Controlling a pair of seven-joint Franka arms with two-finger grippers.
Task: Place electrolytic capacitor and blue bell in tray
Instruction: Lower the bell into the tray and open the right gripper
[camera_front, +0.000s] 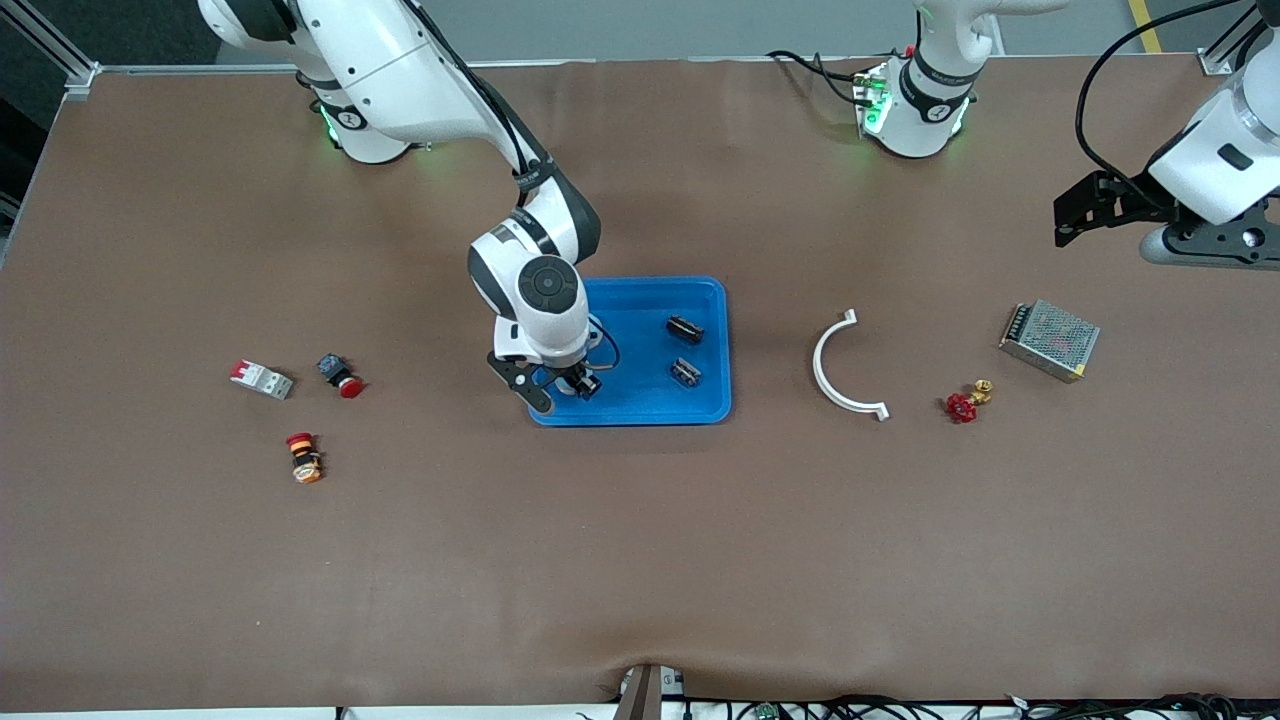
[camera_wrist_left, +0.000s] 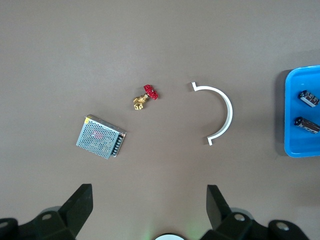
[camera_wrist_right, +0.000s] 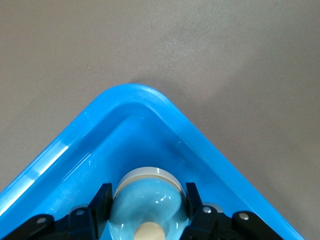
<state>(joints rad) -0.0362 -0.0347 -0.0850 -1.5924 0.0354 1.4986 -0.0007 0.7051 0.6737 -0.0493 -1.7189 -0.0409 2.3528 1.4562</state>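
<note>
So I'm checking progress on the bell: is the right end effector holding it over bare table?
No, the right end effector grips the blue bell inside a corner of the tray.

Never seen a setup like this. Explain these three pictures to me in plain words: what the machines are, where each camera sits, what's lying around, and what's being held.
Two white robot arms work at a brown table. One picture looks down from a high camera facing them; the other two come from cameras on each arm's wrist.

The right gripper is over a corner of the blue tray, shut on a pale blue bell. Two dark capacitors already lie in the tray.

The left gripper waits open over its end of the table, above a metal mesh box, a red-handled brass valve and a white curved bracket. Small switches and red buttons lie toward the right arm's end.
</note>
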